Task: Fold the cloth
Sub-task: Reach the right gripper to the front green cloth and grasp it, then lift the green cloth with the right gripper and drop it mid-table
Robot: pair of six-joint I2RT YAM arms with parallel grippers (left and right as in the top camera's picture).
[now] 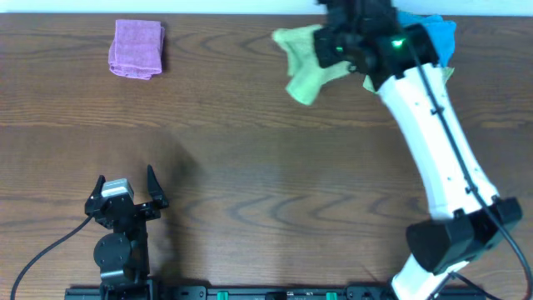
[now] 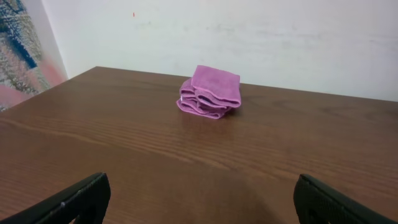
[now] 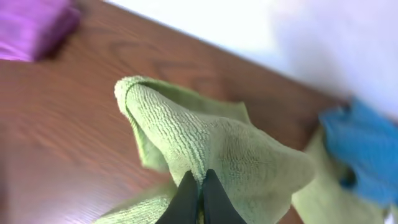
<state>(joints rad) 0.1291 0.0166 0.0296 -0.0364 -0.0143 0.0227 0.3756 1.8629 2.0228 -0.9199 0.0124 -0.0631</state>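
Robotics lab; wood-grain table (image 1: 250, 150); bare white wall (image 2: 249, 31); cabled robot arm (image 1: 433, 125).

No readable text or labels anywhere.

The right arm (image 1: 425, 142) has white links, black joints and an external black cable (image 1: 436, 110). A green light (image 1: 398, 42) marks its wrist. The left gripper (image 1: 126, 174) is black.

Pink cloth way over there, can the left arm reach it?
Probably yes. The left gripper is open and faces the folded pink cloth, with only bare table between them. Whether the arm stretches that far is hard to judge.
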